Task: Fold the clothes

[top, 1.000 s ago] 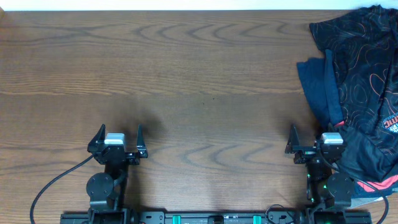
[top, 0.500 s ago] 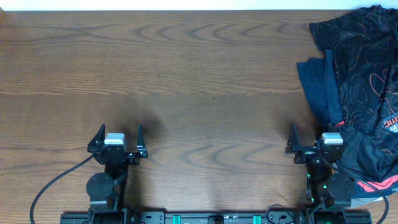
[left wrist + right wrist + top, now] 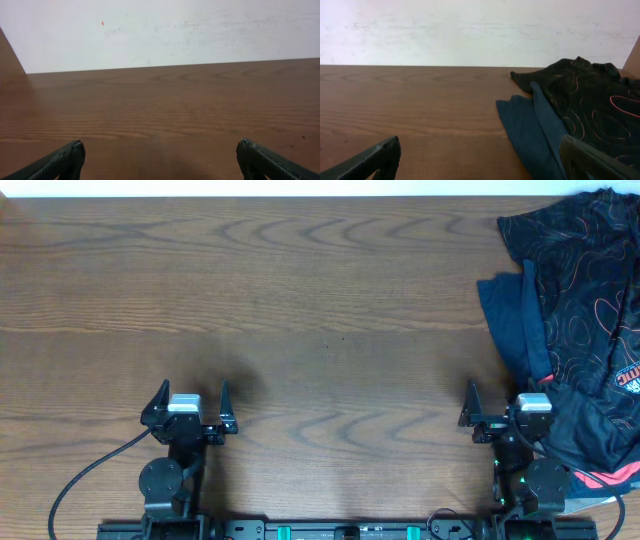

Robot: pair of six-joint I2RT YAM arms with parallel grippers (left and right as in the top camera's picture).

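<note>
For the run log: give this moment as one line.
left end effector: open, empty | right end effector: open, empty | black jersey: crumpled over navy garment, unfolded

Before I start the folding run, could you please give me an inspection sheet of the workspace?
Surface: brown wood-grain table, no spills seen.
Job's things: black jersey with orange lines, heaped unfolded at the right edge and partly over a navy garment; a red edge shows at the front of the heap.
Clutter: nothing seen.
End effectors: left end effector open, holding nothing; right end effector open, holding nothing, close beside the jersey.
Cables: black cable loops through the air left of the left arm.
Surroundings: white wall beyond the table's far edge.
</note>
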